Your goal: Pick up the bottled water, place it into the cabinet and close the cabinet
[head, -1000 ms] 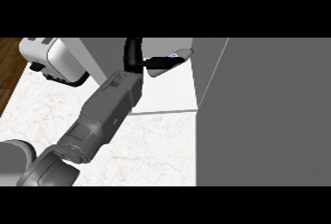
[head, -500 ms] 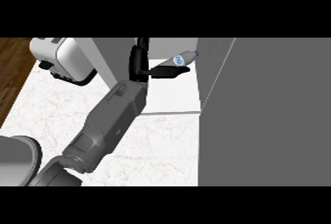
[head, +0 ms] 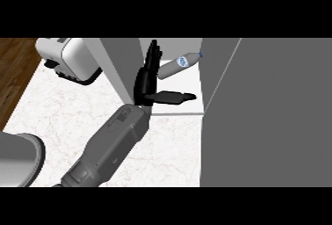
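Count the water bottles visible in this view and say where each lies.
1. The bottled water lies tilted on the white cabinet shelf, just beyond the open hand. The grey cabinet door may hide others.

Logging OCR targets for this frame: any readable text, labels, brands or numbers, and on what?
Bottled water, lying inside the cabinet: a small blue-and-white label patch, too blurred to read.
Toaster on the counter: no text visible.
Cabinet door: plain grey, no markings.
Left hand and forearm: no lettering visible.
So no legible text in this view.
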Available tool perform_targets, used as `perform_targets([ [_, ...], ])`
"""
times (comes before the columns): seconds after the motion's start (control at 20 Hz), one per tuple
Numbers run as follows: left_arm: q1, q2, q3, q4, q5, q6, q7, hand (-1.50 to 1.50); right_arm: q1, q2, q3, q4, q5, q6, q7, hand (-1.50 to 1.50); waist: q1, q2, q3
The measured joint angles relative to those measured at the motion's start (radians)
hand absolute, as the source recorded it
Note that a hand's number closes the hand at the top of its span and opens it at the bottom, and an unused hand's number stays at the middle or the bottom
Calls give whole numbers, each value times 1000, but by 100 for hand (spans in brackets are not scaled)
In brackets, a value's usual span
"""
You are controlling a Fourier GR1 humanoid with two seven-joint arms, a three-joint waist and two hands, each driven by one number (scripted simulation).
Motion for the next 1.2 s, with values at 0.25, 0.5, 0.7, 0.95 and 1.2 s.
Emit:
perform_targets([
  [0.25, 139, 2, -83, -201, 12, -25, 10, -150, 3, 8, 19, -1, 8, -16, 3, -150, 9, -1, 0],
  [0.5, 280, 26, -151, -416, -17, -19, 46, -150, 1, 1, 21, -4, 16, -22, 0, -150, 15, -1, 0],
  [0.7, 407, 69, -201, -566, -31, -24, 62, 150, 5, -35, 30, -10, 26, 11, -15, -150, 18, -2, 0],
  [0.95, 517, 121, -242, -717, -37, -11, 112, 150, 16, -115, 50, -13, 49, 93, -35, 150, 16, -3, 0],
  [1.2, 651, 220, -236, -858, -29, -25, 118, -150, 37, -186, 90, -24, 74, 171, -50, 150, 16, -4, -1],
])
